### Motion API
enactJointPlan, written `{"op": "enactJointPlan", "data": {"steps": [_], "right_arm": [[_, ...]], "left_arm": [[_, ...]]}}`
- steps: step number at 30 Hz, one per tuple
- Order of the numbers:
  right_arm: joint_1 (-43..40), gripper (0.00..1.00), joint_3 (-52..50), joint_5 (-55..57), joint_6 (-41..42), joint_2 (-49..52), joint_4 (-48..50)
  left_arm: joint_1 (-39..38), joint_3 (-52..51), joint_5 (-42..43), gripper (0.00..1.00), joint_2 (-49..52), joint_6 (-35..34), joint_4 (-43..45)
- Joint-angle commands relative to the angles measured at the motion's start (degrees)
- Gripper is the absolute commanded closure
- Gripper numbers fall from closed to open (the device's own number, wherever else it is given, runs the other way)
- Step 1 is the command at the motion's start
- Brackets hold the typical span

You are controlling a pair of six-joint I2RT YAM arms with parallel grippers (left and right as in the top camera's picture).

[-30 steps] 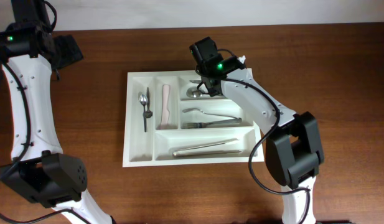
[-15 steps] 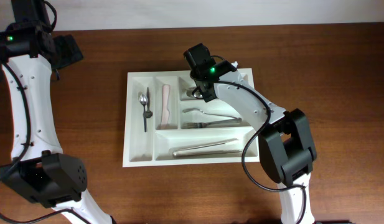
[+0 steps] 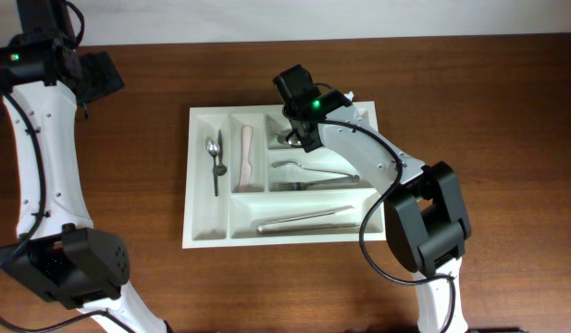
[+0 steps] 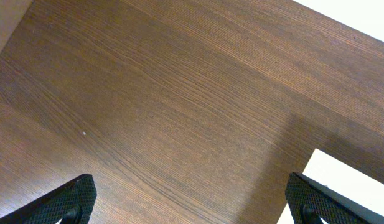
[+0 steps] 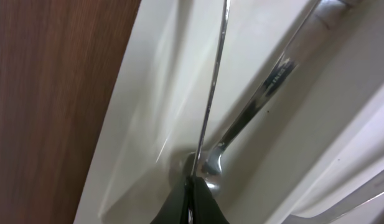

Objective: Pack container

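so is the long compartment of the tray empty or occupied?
Occupied. In the overhead view, two long metal utensils lie lengthwise in the long compartment of the container. I cannot tell what kind of utensils they are.

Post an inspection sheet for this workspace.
Surface: brown wood table.
Job's things: white tray flat on table, cutlery in all five compartments.
Clutter: nothing seen.
Grippers: left gripper over wood off the tray, jaws open, empty; right gripper down in tray's top short compartment among cutlery, jaws shut, grip unclear.
Cables: black cable looped beside right arm; another along left arm.
Surroundings: pale wall behind table.
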Motion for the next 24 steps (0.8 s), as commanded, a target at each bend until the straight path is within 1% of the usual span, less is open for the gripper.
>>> {"op": "enactJointPlan", "data": {"steps": [1,8,15,22,24], "right_arm": [[0.4,0.96,0.9,0.1,0.5,1.2,-0.2],[0.3,0.96,0.9,0.1,0.5,1.2,-0.1],[0.3,0.86,0.9,0.2,0.5,1.2,-0.1],[0.3,0.86,0.9,0.4,0.5,1.2,0.3],[0.0,0.87,0.9,0.3,-0.6,1.1,1.2]], "left_arm": [[0.1,0.5,-0.4,0.01,-0.3,-0.2,-0.1],[0.1,0.5,-0.4,0.01,-0.3,-0.2,-0.1],[0.1,0.5,-0.4,0.01,-0.3,-0.2,-0.1],[0.1,0.5,-0.4,0.01,-0.3,-0.2,-0.1],[0.1,0.5,-0.4,0.01,-0.3,-0.2,-0.1]]}}
